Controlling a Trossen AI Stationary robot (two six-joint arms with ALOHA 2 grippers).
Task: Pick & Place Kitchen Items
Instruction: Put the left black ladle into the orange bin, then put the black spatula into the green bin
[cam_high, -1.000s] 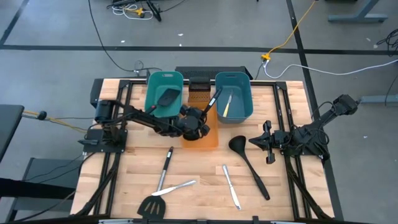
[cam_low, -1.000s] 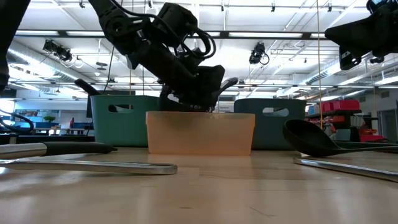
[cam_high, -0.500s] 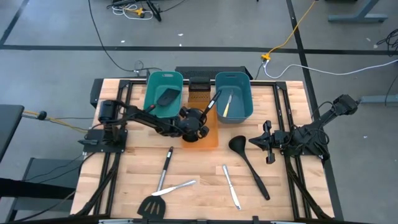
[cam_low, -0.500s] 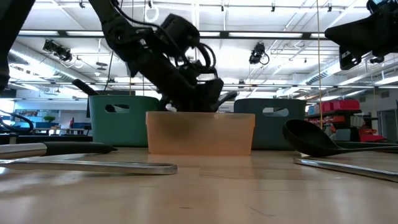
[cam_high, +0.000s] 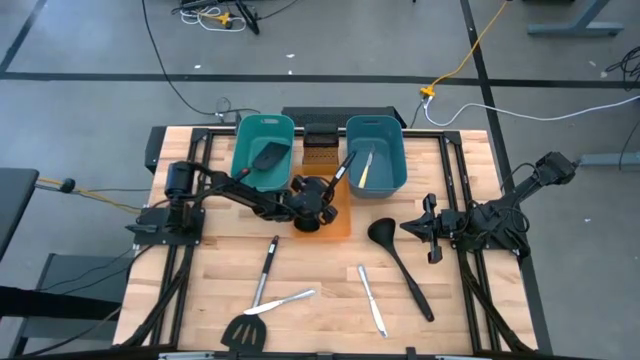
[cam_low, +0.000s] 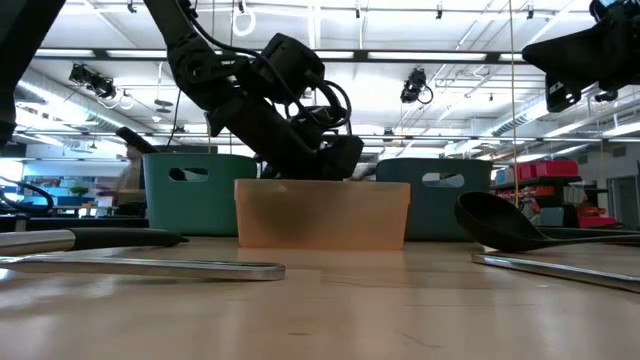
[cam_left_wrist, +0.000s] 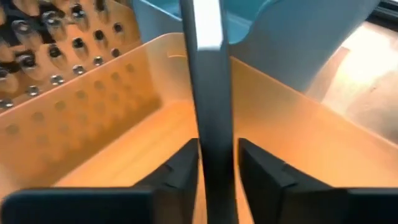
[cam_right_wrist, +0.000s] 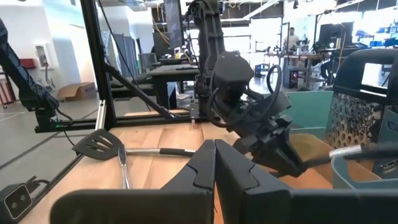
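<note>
Left wrist view: left fingers (cam_left_wrist: 214, 171) flank a dark utensil handle (cam_left_wrist: 208, 81), barely parted, inside the orange tub (cam_left_wrist: 118, 124). Best to spread fully and lift straight clear. Right fingers (cam_right_wrist: 214, 163) sit pressed together, waiting above the counter (cam_high: 320, 270) beside a ladle (cam_high: 398, 262).

Both arms are matte black, built of slim tubular links joined by bulkier rounded joint housings; the left arm (cam_high: 240, 192) shows a cylindrical base motor near the table edge, and thin black cables loop in arcs off its wrist block in the low view; the right arm (cam_high: 500, 210) has the same dark links, with cable strands trailing along its forearm; the left gripper (cam_left_wrist: 217, 171) has two flat, wedge-shaped black fingers (cam_left_wrist: 183, 168) with angular chamfered edges; the right gripper (cam_right_wrist: 214, 168) carries matching smooth black fingers, tapering to blunt tips above a broad dark bar
</note>
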